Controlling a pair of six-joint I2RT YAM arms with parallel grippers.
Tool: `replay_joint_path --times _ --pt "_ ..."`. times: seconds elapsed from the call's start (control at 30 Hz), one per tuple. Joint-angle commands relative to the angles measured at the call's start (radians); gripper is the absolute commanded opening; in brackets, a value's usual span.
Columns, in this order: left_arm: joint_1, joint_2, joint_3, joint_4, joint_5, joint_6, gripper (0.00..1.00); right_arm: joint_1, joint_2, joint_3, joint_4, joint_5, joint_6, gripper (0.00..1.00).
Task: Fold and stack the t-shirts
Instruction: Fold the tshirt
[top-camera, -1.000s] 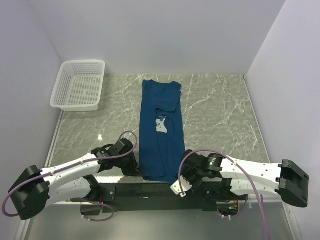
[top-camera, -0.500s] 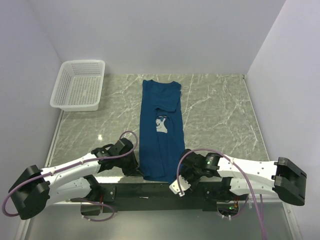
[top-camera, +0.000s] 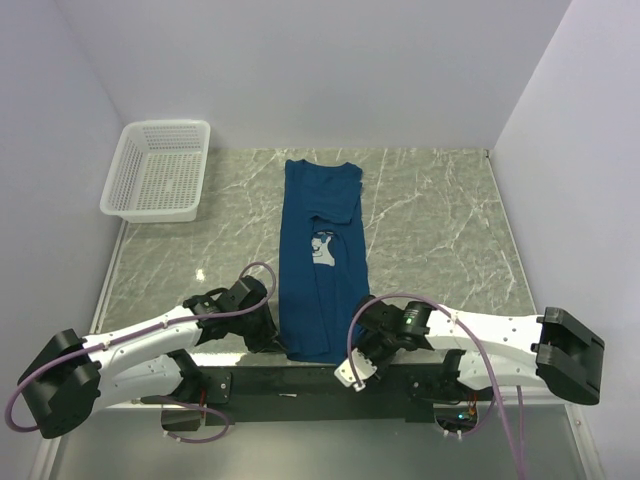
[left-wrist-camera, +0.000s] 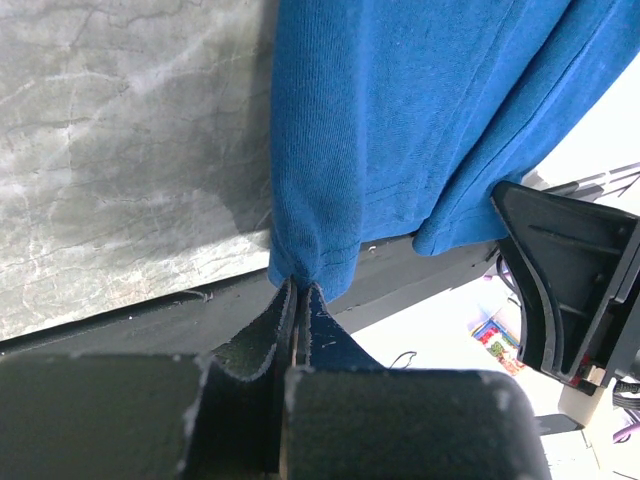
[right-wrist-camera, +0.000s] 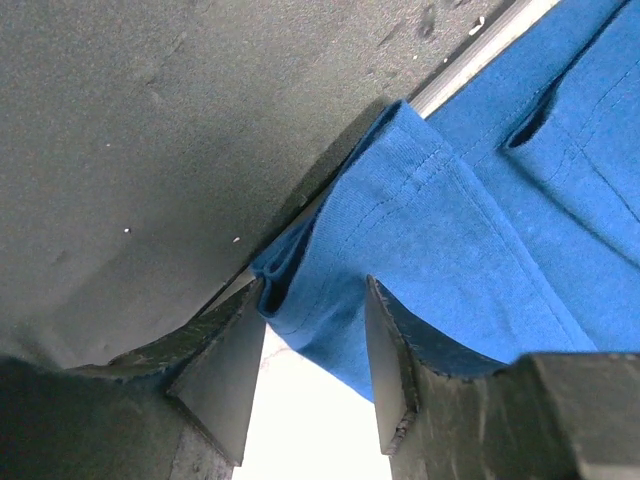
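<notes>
We see a table (top-camera: 440, 220) with a grey-green, marble-look top crossed by white veins. Three plain, pale walls box it in: a back wall (top-camera: 320, 70), a left wall (top-camera: 40, 150) and a right wall (top-camera: 585, 140). A black strip (top-camera: 290, 382) runs along the table's near edge. The light is soft and even, casting only faint shadows.

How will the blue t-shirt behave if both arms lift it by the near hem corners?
The t-shirt will probably be floppy: its hem bunches into soft folds where the shut left gripper pinches it. It looks thin, so likely light, sagging between the grips. The folded layers between the open jaws of the right gripper might slide apart.
</notes>
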Motion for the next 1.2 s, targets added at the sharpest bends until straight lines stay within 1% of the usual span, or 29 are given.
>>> replay_joint_path --times 0.0,0.27,0.4,0.43,0.5,0.53,0.63,0.67,0.83,0.87,0.9,1.03,1.17 --pt "-0.002 -0.006 0.029 0.02 0.025 0.024 0.01 -0.005 0.021 0.001 0.042 -0.01 0.002 0.5" --pt "-0.002 0.004 0.025 0.042 0.028 0.022 0.01 -0.005 0.055 0.006 0.084 -0.002 0.024 0.43" --pt "-0.002 -0.005 0.022 0.04 0.03 0.019 0.01 -0.003 0.066 0.015 0.078 -0.002 0.025 0.35" --pt "-0.002 -0.008 0.021 0.039 0.033 0.019 0.01 -0.005 0.06 0.014 0.073 -0.01 0.024 0.29" --pt "-0.002 -0.015 0.012 0.042 0.033 0.016 0.01 -0.005 0.052 0.011 0.064 -0.016 0.03 0.23" --pt "-0.002 -0.017 0.009 0.045 0.034 0.014 0.01 -0.005 0.038 0.007 0.056 -0.024 0.037 0.18" --pt "-0.002 -0.02 -0.001 0.061 0.037 0.005 0.01 -0.02 0.0 -0.003 0.042 -0.036 0.048 0.14" --pt "-0.001 -0.02 -0.001 0.068 0.039 -0.001 0.01 -0.029 -0.014 -0.002 0.033 -0.054 0.053 0.0" --pt "-0.001 -0.022 0.022 0.094 0.047 -0.015 0.0 -0.136 -0.115 0.026 -0.017 -0.149 0.083 0.0" --pt "0.001 -0.019 0.038 0.092 0.043 -0.016 0.0 -0.184 -0.123 0.033 -0.024 -0.166 0.094 0.0" --pt "0.004 -0.017 0.044 0.092 0.045 -0.015 0.0 -0.205 -0.135 0.044 -0.027 -0.194 0.103 0.0" --pt "0.044 0.014 0.094 0.106 0.062 0.011 0.0 -0.302 -0.138 0.053 0.001 -0.229 0.16 0.0" --pt "0.088 0.037 0.154 0.082 0.071 0.051 0.0 -0.397 -0.123 0.072 0.016 -0.258 0.182 0.0"
